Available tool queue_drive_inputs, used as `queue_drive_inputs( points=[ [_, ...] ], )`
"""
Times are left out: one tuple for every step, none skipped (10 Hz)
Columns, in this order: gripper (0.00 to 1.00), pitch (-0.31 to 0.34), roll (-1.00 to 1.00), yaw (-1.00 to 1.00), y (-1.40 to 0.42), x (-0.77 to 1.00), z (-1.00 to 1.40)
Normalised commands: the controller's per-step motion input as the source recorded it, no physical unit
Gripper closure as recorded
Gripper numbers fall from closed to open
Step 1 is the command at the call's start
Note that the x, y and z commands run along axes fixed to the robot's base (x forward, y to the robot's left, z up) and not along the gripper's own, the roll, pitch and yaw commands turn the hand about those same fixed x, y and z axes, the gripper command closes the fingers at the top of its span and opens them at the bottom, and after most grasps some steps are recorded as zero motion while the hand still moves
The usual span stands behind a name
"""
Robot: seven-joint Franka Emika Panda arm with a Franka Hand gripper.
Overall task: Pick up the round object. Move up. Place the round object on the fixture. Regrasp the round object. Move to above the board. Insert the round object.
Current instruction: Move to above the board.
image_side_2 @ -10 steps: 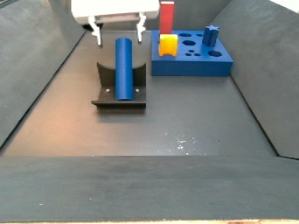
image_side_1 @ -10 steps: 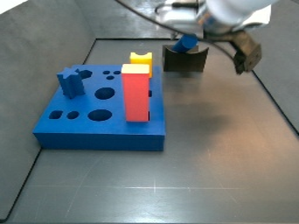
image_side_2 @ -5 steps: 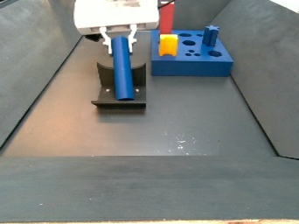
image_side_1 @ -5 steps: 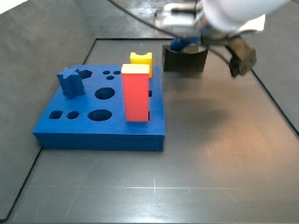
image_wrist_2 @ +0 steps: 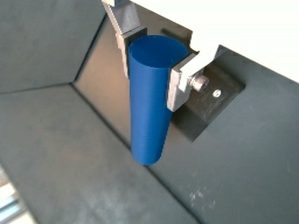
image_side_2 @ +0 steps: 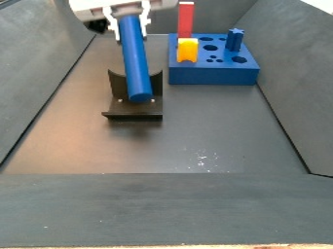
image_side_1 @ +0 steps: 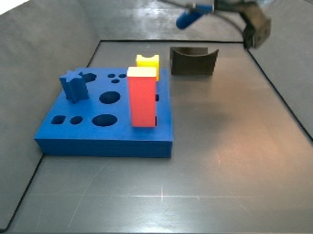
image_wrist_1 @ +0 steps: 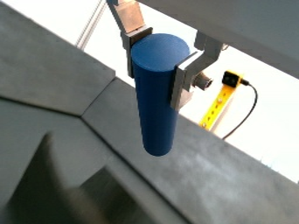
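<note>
Holding the round object [image_wrist_1: 156, 92] by its upper end, the gripper [image_wrist_2: 149, 54] had its silver fingers [image_wrist_1: 191, 72] clenched on either side of the rod in both wrist views, the long blue body hanging free below them. In a side view the gripper [image_side_2: 125, 9] sat at the top edge of the frame, left of centre, with the round object [image_side_2: 134, 60] slanting down from it, its lower end in line with the fixture [image_side_2: 131, 105]; whether the two were touching could not be told there. In a side view from the opposite end, the fixture [image_side_1: 193, 60] stood bare in the upper middle of the frame, which suggested the rod was clear of it, and only a blue tip [image_side_1: 191, 15] showed at the top edge.

Judged from this, the step in hand was the lift out of the fixture. Doing the later carry to the board well would call for keeping the rod plumb, passing above the red block [image_side_1: 143, 98] and yellow block [image_side_1: 145, 66], and settling over a round hole [image_side_1: 109, 96] before any descent.

Underfoot lay a dull grey floor [image_side_1: 221, 155], enclosed by sloping dark walls [image_side_2: 50, 83]; a yellow bracket [image_wrist_1: 221, 99] showed outside the enclosure in a wrist view.
</note>
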Motion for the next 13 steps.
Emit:
queue_drive_inputs(
  points=[
    [1.00, 0.051, -0.03, 0.21, 0.28, -0.01, 1.00],
    [1.00, -0.008, -0.03, 0.17, 0.25, -0.01, 1.00],
    [1.00, -0.029, -0.02, 0.16, 0.24, -0.01, 1.00],
    [1.00, -0.046, -0.02, 0.11, 0.22, -0.01, 1.00],
    [1.00, -0.055, -0.03, 0.08, 0.20, -0.01, 1.00],
    [1.00, -0.053, -0.03, 0.04, 0.18, -0.01, 1.00],
    [1.00, -0.045, -0.03, 0.01, 0.16, -0.02, 1.00],
    [1.00, -0.031, -0.04, -0.01, 0.12, -0.02, 0.96],
    [1.00, -0.022, -0.04, -0.02, 0.09, -0.02, 0.84],
    [1.00, 0.006, -0.04, -0.03, 0.05, -0.02, 0.60],
    [1.00, 0.028, -0.04, -0.04, 0.03, -0.02, 0.42],
    [1.00, 0.049, -0.05, -0.03, 0.02, -0.01, 0.25],
    [1.00, -0.131, -1.00, -0.12, -1.00, -0.48, 0.09]
  ],
)
